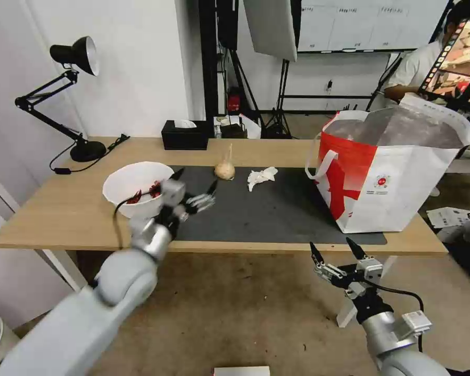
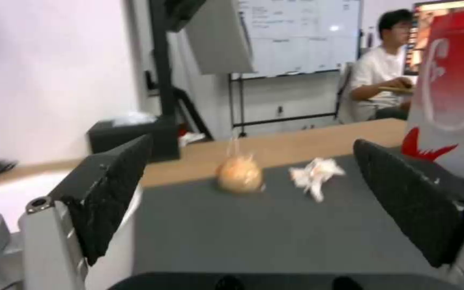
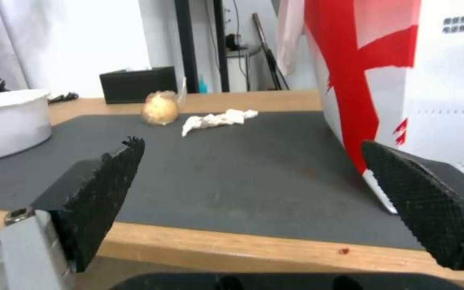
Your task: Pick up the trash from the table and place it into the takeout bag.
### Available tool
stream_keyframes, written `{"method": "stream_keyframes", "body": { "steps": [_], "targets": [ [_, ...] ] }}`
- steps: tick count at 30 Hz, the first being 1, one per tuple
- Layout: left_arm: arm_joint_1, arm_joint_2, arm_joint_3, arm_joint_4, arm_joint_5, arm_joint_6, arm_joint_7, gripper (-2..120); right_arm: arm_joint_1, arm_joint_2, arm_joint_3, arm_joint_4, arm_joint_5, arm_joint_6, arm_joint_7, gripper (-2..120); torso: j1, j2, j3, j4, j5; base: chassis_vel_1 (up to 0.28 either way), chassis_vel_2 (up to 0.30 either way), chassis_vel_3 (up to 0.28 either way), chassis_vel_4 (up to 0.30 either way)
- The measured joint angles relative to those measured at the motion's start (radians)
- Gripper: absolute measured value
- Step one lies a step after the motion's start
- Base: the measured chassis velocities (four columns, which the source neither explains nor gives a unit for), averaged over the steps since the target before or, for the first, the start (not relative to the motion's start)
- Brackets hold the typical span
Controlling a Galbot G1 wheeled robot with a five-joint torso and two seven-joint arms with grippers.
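Here, one bowl [image 1: 133, 189], one knotted bag [image 1: 224, 169], one tissue [image 1: 261, 177]; both grippers' fingers wide.

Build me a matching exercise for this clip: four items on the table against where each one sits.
Items:
1. white bowl
2. knotted bag
3. crumpled tissue
4. takeout bag

Places:
A. the mat's right end
B. mid-mat, nearest the takeout bag
C. left edge of the mat, beside the left gripper
D. back edge of the mat, left of the tissue

Pairs: 1-C, 2-D, 3-B, 4-A
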Motion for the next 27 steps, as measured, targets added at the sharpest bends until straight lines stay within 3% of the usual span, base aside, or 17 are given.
{"method": "stream_keyframes", "body": {
  "steps": [2, 3, 7, 19, 27],
  "targets": [
    [0.120, -0.051, -0.058, -0.014, 0.055, -0.032, 0.023, 100, -0.006, 0.004, 0.003, 0.002, -0.005, 0.008, 0.001, 100, 0.000, 0.000, 0.000, 0.0005, -0.0002, 0.000, 0.000, 0.000, 0.000],
    [0.120, -0.051, -0.058, -0.014, 0.055, -0.032, 0.023, 100, -0.006, 0.004, 0.003, 0.002, -0.005, 0.008, 0.001, 100, 0.000, 0.000, 0.000, 0.0005, -0.0002, 0.000, 0.000, 0.000, 0.000],
    [0.279, -0.152, -0.132, -0.018, 0.161, -0.097, 0.075, 100, -0.026, 0.024, 0.009, 0.009, -0.024, 0.022, 0.001, 100, 0.000, 0.000, 0.000, 0.0003, 0.0002, 0.000, 0.000, 0.000, 0.000],
    [0.368, -0.247, -0.149, -0.003, 0.284, -0.121, 0.090, 100, -0.054, 0.062, 0.008, 0.016, -0.090, 0.028, 0.026, 100, 0.000, 0.000, 0.000, 0.0001, 0.0001, 0.000, 0.000, 0.000, 0.000],
    [0.397, -0.266, -0.165, 0.006, 0.314, -0.116, 0.091, 100, -0.066, 0.078, 0.001, 0.016, -0.111, 0.022, 0.036, 100, 0.000, 0.000, 0.000, 0.0002, 0.0000, 0.000, 0.000, 0.000, 0.000]
  ]
}}
